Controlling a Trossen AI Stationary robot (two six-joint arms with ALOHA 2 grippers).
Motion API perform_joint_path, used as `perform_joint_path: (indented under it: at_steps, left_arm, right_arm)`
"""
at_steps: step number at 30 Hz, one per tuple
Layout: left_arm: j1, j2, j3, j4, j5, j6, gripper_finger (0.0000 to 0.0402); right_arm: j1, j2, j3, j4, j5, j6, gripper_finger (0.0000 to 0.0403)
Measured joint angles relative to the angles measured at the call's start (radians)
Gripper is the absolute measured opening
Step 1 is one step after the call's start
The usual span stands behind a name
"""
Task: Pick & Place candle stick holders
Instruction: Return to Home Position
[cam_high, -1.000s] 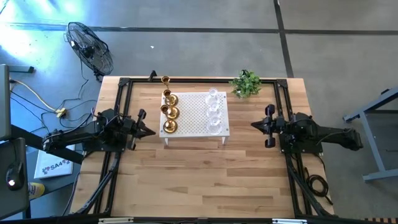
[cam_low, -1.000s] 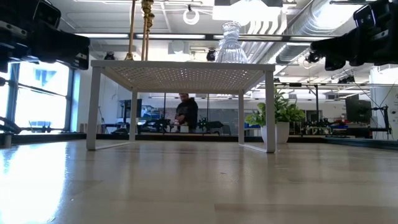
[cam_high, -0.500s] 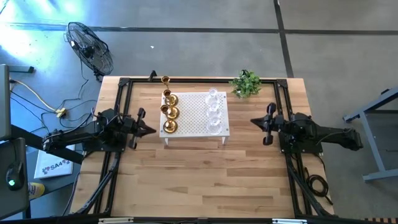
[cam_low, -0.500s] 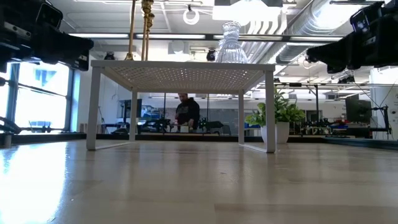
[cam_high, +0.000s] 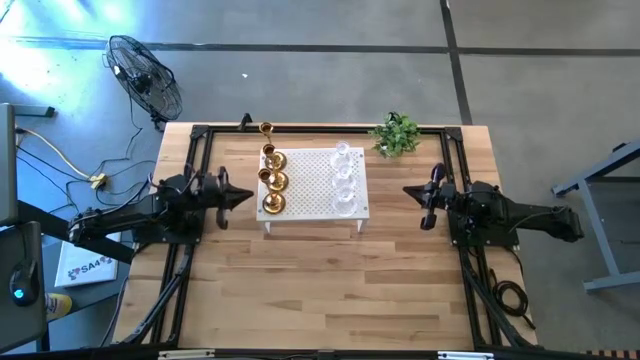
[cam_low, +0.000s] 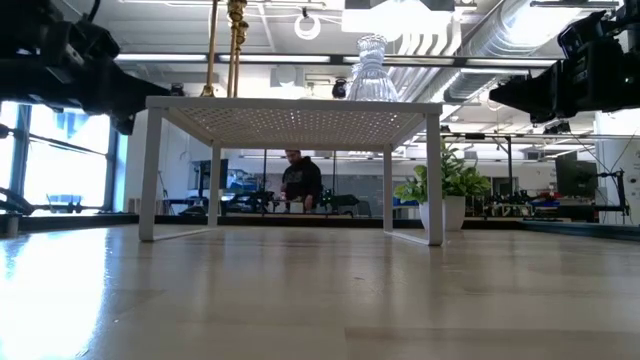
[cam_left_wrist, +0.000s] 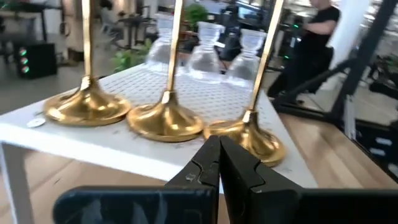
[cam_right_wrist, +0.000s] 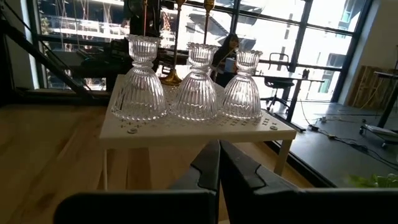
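Three clear glass holders (cam_right_wrist: 198, 84) abreast on the white stand (cam_right_wrist: 200, 132)

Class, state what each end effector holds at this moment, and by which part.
Nothing is held: the left end effector and right end effector are both shut and empty.

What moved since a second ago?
The left pincer swung slightly toward the table's far side, beside the white stand. The right pincer edged the same way, only a little. Both are shut and empty; nothing was grabbed or dropped. The gold holders and glass holders stayed put.
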Motion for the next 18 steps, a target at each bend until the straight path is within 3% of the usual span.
perform_joint_path:
  at_steps: [8,18]
  left_arm:
    - [0.0,0.0,0.0,-0.012,-0.098,-0.048,0.0]
    - [0.0,0.0,0.0,-0.01,-0.085,0.005,0.0]
  right_arm:
    - [0.0,0.0,0.0,-0.003,-0.009,0.0,0.0]
    - [0.0,0.0,0.0,-0.005,-0.011,0.0,0.0]
